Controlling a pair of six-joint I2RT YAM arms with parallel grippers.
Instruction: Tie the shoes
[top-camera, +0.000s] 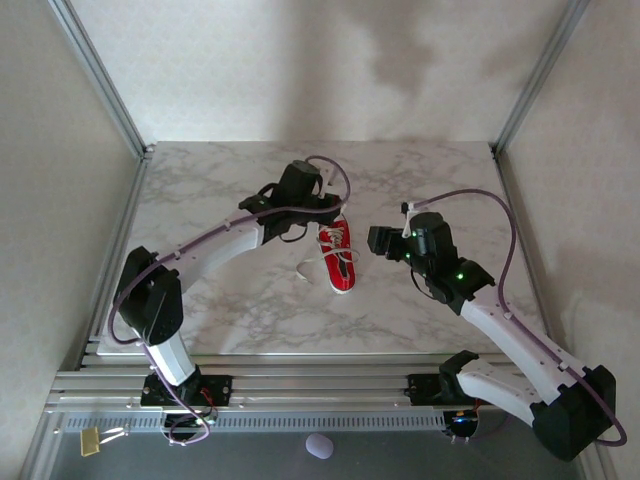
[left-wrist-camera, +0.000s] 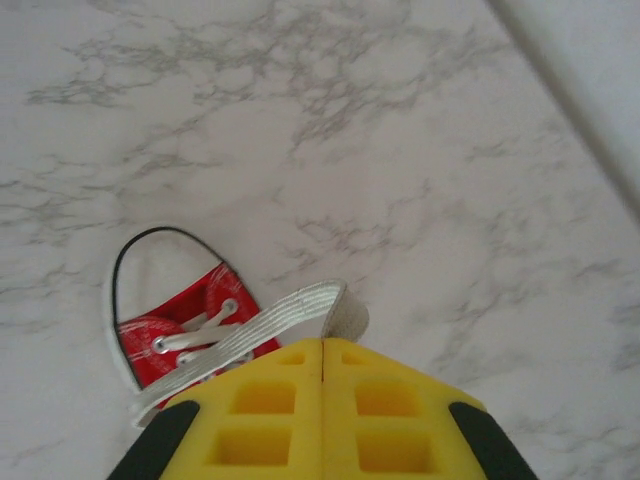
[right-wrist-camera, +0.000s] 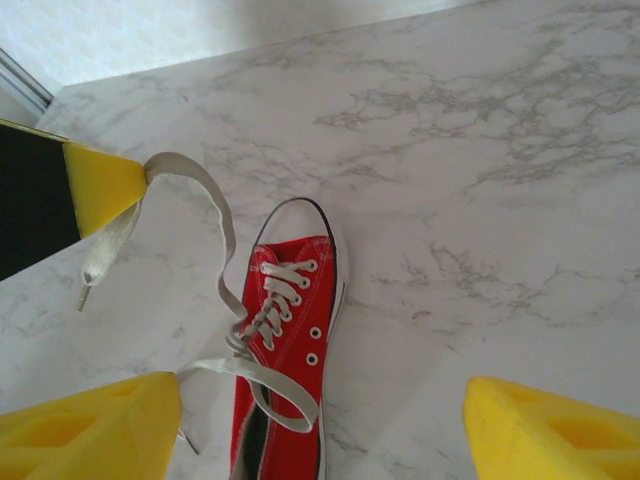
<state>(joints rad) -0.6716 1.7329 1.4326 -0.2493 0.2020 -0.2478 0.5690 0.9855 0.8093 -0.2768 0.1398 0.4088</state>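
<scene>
Left gripper (left-wrist-camera: 322, 345) is clamped on one white lace (left-wrist-camera: 270, 322), holding it up off the red sneaker (right-wrist-camera: 290, 350); right gripper (right-wrist-camera: 322, 390) hangs wide open nearby. Can't read any branding.

In the left wrist view the sneaker (left-wrist-camera: 205, 300) shows little more than its toe. Everything behind the first eyelets is covered by the pressed-together yellow fingers (left-wrist-camera: 270, 415) of the left gripper (left-wrist-camera: 323, 348), and the lace (left-wrist-camera: 270, 320) disappears into their seam. In the right wrist view the sneaker's heel is cut off by the bottom edge. From above, the sneaker's far end lies under that gripper, and the lace's path is too small to tell.
</scene>
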